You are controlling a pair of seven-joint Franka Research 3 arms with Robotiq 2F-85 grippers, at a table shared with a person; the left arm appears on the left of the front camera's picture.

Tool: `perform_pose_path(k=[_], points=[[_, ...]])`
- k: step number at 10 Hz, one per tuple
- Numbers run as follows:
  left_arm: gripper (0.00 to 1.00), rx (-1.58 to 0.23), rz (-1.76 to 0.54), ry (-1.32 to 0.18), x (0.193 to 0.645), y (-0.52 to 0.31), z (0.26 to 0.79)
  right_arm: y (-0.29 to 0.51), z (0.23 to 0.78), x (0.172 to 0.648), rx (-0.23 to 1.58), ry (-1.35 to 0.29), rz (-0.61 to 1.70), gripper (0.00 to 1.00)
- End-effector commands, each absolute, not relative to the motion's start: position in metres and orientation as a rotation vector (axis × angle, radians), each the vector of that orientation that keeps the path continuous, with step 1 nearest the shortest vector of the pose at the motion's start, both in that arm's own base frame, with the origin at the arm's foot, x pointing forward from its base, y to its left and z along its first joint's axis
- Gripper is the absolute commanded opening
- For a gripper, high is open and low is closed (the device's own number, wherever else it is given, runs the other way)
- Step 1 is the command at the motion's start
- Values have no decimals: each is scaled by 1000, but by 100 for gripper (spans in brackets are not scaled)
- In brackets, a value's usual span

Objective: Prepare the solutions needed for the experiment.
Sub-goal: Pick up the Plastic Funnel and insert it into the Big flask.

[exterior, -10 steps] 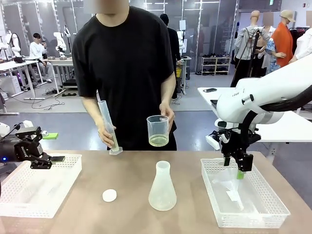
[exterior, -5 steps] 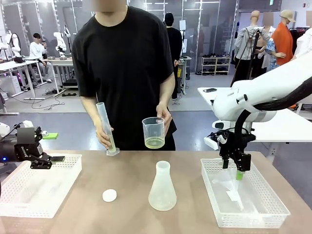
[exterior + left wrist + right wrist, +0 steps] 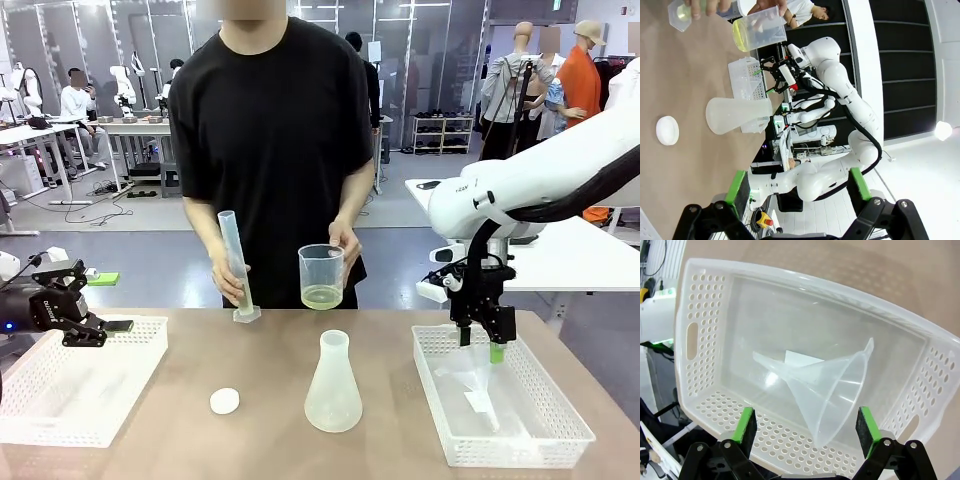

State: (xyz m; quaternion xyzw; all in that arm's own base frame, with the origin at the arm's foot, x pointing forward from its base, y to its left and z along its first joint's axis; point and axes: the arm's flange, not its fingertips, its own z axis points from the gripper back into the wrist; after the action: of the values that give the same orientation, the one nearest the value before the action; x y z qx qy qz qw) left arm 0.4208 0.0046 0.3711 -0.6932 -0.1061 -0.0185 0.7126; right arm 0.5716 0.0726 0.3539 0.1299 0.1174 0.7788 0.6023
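Observation:
The solutions [image 3: 322, 296] are a shallow pale yellow layer in a clear beaker [image 3: 322, 276] that the person holds above the table's far edge; the left wrist view also shows this liquid [image 3: 741, 37]. The person's other hand grips a tall graduated cylinder [image 3: 236, 262], whose base rests at the table's far edge. A frosted conical flask [image 3: 333, 384] stands mid-table. My left gripper [image 3: 110, 303] hovers open over the left basket [image 3: 40, 425]. My right gripper [image 3: 802, 425] hangs open above a clear funnel [image 3: 827, 385] that lies in the right basket [image 3: 695, 330].
A white round cap [image 3: 224, 401] lies on the table left of the flask. The person stands close behind the far edge. In the front view, the right basket [image 3: 560, 440] runs along the table's right side.
The person stepped slightly to the right and brought the cylinder nearer upright, its base down at the table's far edge. My right gripper stayed nearly in place over its basket. My left gripper stayed put.

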Motion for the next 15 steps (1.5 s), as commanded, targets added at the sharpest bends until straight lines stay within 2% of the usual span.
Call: perform_pose_path(k=[1, 7, 8, 10, 15], points=[[100, -1538, -45, -238, 421, 5, 371, 74, 349, 585, 333, 316, 1833, 100], [100, -1538, -45, -238, 421, 5, 371, 74, 337, 594, 362, 395, 1832, 100], [100, -1538, -45, -238, 421, 5, 371, 74, 338, 595, 361, 383, 1837, 95], [100, -1538, -45, -238, 421, 5, 371, 76, 338, 597, 371, 382, 1851, 79], [100, -1538, -45, -238, 421, 5, 371, 76, 338, 602, 381, 399, 1854, 29]])
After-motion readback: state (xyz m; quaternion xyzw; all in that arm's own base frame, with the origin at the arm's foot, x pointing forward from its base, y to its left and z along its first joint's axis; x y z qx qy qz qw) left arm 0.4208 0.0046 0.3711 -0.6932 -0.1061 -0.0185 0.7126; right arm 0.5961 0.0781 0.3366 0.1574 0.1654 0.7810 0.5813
